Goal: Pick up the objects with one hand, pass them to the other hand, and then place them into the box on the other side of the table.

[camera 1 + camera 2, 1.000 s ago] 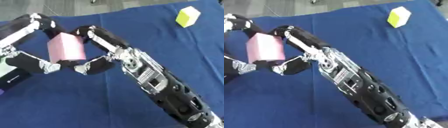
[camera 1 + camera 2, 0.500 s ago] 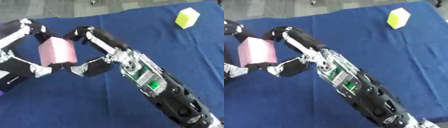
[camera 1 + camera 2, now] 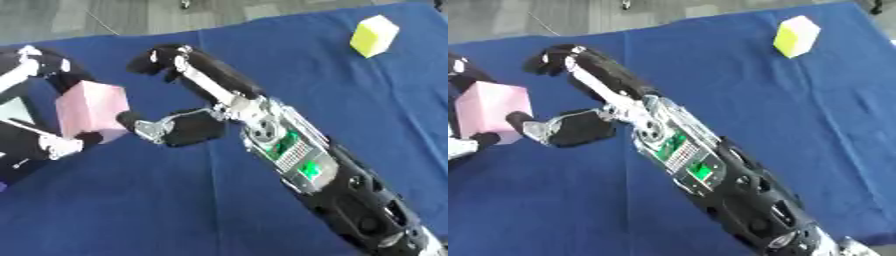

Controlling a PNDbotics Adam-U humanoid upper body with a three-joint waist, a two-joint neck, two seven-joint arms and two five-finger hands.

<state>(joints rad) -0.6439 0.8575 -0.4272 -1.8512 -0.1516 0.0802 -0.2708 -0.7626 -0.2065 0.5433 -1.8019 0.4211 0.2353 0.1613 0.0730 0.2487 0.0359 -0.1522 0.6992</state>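
— What has been changed since a second ago?

— Since then the pink rectangular foam-like block (image 3: 90,110) has been carried toward the left edge of the view, and the right hand (image 3: 179,102) has been drawn off it; earlier its fingers were closed around the block, now they are spread wide, with only the thumb tip near the block's lower right corner. Whether that tip touches cannot be told.

— What is seen, largest first?

— A dark blue cloth-covered table (image 3: 131,200) is spread across nearly everything. Over it the black right forearm, with green-lit electronics on its casing, is stretched from the lower right corner toward the upper left.

— And the left hand?

— The left hand (image 3: 39,107) is shown at the left edge, its black-and-white fingers curled round the pink block, one above it and one below. More of this hand is shown in the left eye view; in the right eye view it is mostly cut off by the frame.

— Anything else?

— A small yellow-green block (image 3: 795,36), matte and boxy, is stood at the far right of the cloth, well apart from both hands.
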